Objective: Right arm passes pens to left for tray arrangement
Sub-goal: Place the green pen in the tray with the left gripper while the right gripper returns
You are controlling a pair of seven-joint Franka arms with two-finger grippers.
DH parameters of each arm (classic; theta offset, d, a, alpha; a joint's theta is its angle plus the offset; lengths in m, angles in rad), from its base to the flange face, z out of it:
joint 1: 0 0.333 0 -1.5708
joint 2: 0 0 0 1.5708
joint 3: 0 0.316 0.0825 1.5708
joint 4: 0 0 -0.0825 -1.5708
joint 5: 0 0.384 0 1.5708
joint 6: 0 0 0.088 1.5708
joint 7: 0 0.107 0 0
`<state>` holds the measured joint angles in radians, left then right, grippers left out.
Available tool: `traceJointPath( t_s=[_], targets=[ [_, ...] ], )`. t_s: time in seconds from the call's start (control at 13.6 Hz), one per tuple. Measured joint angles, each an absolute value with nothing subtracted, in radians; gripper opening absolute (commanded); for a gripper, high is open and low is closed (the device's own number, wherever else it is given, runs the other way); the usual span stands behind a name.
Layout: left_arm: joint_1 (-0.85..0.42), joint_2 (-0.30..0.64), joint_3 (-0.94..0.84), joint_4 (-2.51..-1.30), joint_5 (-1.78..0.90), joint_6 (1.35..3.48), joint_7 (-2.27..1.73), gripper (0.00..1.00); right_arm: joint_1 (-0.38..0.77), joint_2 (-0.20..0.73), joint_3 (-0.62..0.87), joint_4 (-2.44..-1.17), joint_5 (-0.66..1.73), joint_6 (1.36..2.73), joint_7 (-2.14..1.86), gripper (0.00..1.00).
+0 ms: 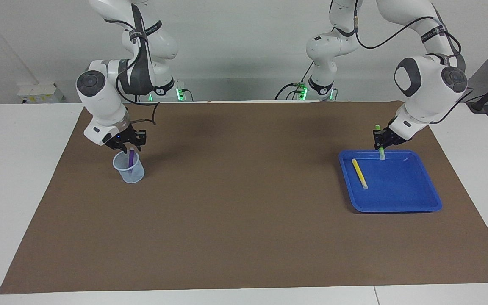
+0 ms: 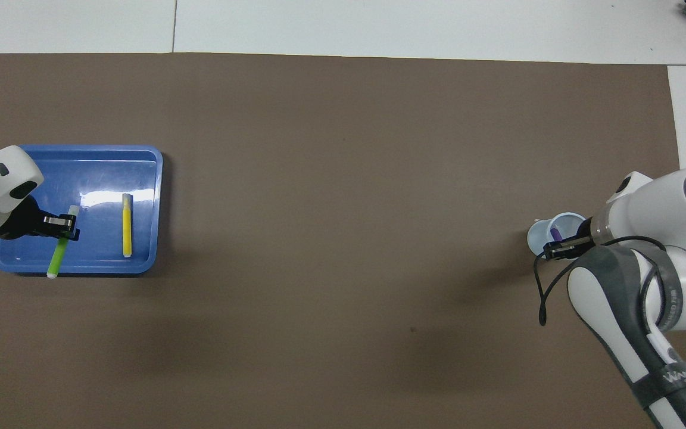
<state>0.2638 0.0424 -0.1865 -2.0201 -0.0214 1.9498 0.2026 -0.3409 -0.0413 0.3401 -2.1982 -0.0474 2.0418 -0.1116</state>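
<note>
Left pincer point(image 1: 381, 143) clamps green pen point(image 1: 380, 144) over tray point(image 1: 413, 199) | right pincer point(image 1: 128, 146) above purple pen point(image 1: 131, 159), grip unclear

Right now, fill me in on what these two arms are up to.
The left gripper holds the green pen over the blue tray, where the yellow pen already lies. At the right arm's end of the table, the right gripper is at the top of the purple pen standing in the cup.
</note>
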Motion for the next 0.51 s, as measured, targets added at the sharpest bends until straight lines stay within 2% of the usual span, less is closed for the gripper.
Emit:
traceJointPath(
  t_s=[0.51],
  targets=[
    [0.282,0.179,-0.187,-2.022,0.032,2.119,0.215,0.0,-0.347,-0.011,0.338,-2.197,-0.047,2.049,0.036,0.51]
  ],
)
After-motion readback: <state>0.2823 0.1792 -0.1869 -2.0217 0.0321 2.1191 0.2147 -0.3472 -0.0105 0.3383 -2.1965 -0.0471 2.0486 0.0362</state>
